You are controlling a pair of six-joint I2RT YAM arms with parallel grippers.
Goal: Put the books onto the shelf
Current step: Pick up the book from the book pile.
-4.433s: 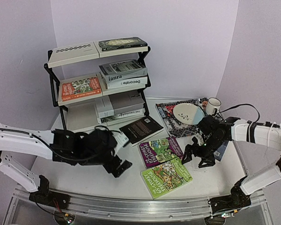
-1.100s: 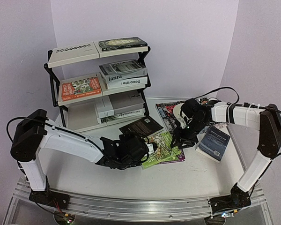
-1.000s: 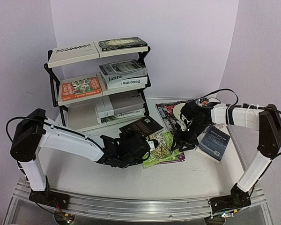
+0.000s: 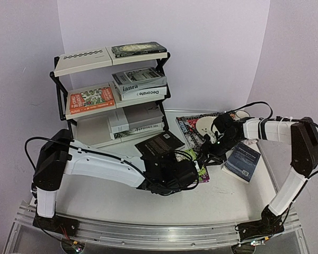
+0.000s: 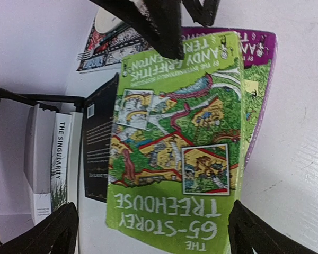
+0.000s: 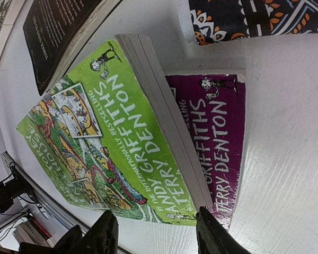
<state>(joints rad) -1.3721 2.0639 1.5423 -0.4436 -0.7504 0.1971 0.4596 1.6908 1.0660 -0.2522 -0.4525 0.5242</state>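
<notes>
Our left gripper is released, its fingers spread wide on either side of the green book at centre frame and closed on nothing. Our right gripper hangs half parted over that book's far edge. We see nothing clamped between its fingers.

Around us, plain lilac walls meet in a corner at the upper right. Below them a white table fills the lower half of the overhead view, with an aluminium rail along its bottom edge.

At upper left stands the shelf, already loaded. We see a dark book on the top tier, a red illustrated one beside a grey and white stack in the middle, and pale volumes at the bottom.

On the table, the green book lies tilted across a purple book. A black book rests just above and to the left of them, near the shelf's foot. A dark blue book sits right of centre. A patterned placemat lies above these and carries a white bowl.
</notes>
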